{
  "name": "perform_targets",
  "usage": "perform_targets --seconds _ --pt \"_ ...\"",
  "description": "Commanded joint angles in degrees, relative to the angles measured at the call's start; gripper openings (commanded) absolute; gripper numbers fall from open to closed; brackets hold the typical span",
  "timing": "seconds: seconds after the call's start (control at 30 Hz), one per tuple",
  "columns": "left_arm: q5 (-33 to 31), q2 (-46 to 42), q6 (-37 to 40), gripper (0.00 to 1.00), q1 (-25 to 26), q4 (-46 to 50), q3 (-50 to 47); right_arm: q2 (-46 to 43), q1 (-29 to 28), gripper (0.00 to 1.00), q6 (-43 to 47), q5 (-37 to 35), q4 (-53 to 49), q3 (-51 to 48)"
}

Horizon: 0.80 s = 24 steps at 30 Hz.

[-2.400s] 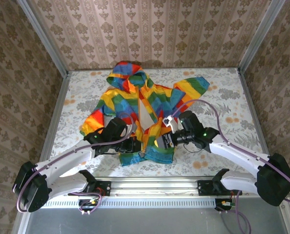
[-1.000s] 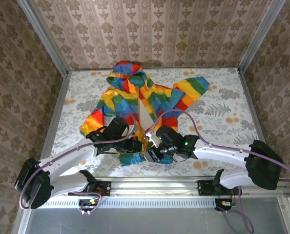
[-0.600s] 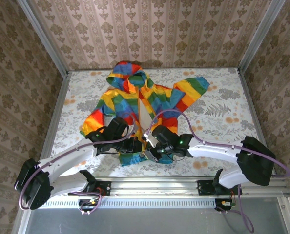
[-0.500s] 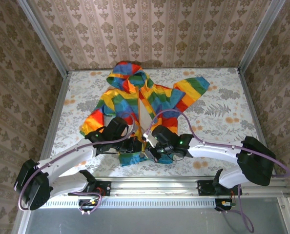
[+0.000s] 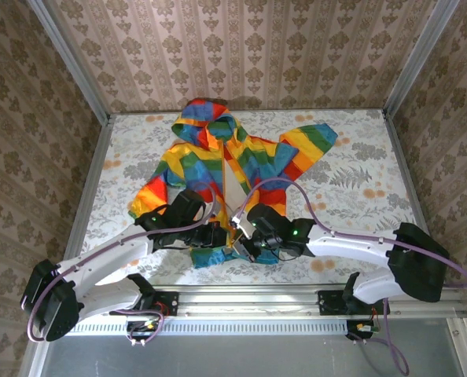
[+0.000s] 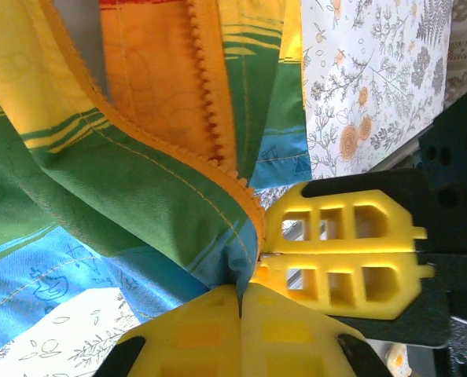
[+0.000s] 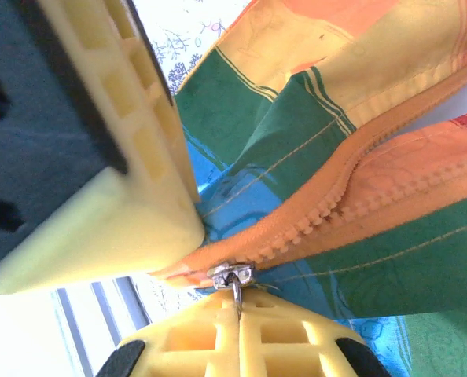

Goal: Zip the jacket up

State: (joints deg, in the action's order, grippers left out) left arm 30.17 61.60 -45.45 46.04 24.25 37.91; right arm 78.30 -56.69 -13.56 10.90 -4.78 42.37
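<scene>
Jacket (image 5: 241, 157) spread flat on the floral table (image 5: 359, 157), hood toward the far wall, sleeves out to either side, rainbow stripes up, front parted down the middle with a strip of pale lining on show. Both arms stretched to the near hem, grippers just beside each other at the bottom of the orange zipper (image 6: 206, 86). Left gripper (image 5: 216, 236) clenched: yellow fingertips (image 6: 210, 334) pressed together on a fold of blue and green hem fabric, right at the edge of the orange zipper tape (clearest from the left wrist). Right gripper (image 5: 243, 245) clamped too, pinching the small metal zipper pull (image 7: 236, 294) between its yellow pads (image 7: 210, 339), slider (image 7: 229, 275) sitting just above them, with orange teeth running up and away from it across the green and orange stripes. Left gripper's pale yellow finger close beside the slider in the right wrist view, against the blue hem or very nearly so
</scene>
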Motion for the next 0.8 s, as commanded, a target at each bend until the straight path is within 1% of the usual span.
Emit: perform_targets --seconds 0.0,0.3,0.47,0.63,0.77 --pt "1.25 -1.31 2.21 0.0 0.17 5.06 0.41 -2.19 0.26 0.0 1.8 -4.13 0.7 -1.23" --pt "2.72 -1.49 2.73 0.0 0.71 5.1 0.14 -1.46 0.34 0.0 2.14 -4.69 -0.06 -0.65" --pt "2.97 -1.14 4.05 0.0 1.84 7.72 0.84 -0.77 1.13 0.0 1.09 -4.69 -0.08 -0.18" --pt "2.07 -0.83 5.7 0.0 2.75 11.42 2.14 -0.62 1.92 0.0 1.44 -2.81 0.36 0.21" --pt "2.15 -0.94 6.08 0.0 3.31 12.25 2.52 -0.22 2.41 0.0 1.29 -3.05 -0.48 0.65"
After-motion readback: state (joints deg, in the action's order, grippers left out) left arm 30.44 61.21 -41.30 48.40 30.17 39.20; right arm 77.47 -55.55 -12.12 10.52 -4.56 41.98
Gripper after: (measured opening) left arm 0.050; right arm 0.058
